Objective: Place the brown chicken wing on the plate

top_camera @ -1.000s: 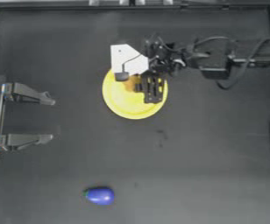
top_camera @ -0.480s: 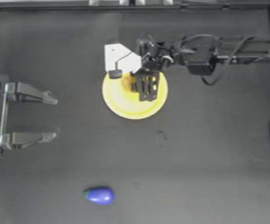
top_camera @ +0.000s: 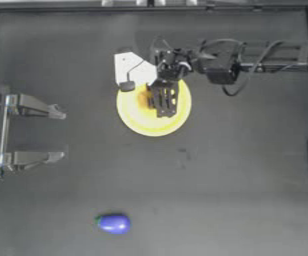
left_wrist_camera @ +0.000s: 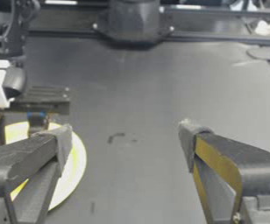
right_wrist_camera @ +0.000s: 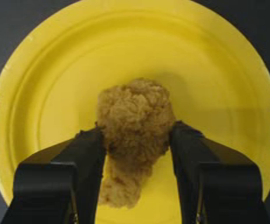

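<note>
The plate (top_camera: pixel 152 107) sits on the dark table (top_camera: pixel 237 165) a little above the middle of the top view, its raised rim fully visible on the lower side. Over it hangs the right claw (top_camera: pixel 162 98), reaching in from the right along the upper part of the table. In the right wrist view the right claw (right_wrist_camera: pixel 136 140) is clenched on the brown chicken wing (right_wrist_camera: pixel 135 131): both dark jaws press against the sides of the lumpy piece, which lies over the inner well of the plate (right_wrist_camera: pixel 55 78). Whether the wing already touches the plate surface or hangs just above it cannot be told. Nothing else shows inside the plate.

The left claw (top_camera: pixel 55 135) is parked at the left edge of the table, well apart from the plate, its jaws spread wide. A small blue object with a green tip (top_camera: pixel 112 223) lies near the bottom of the table, far from the plate.
</note>
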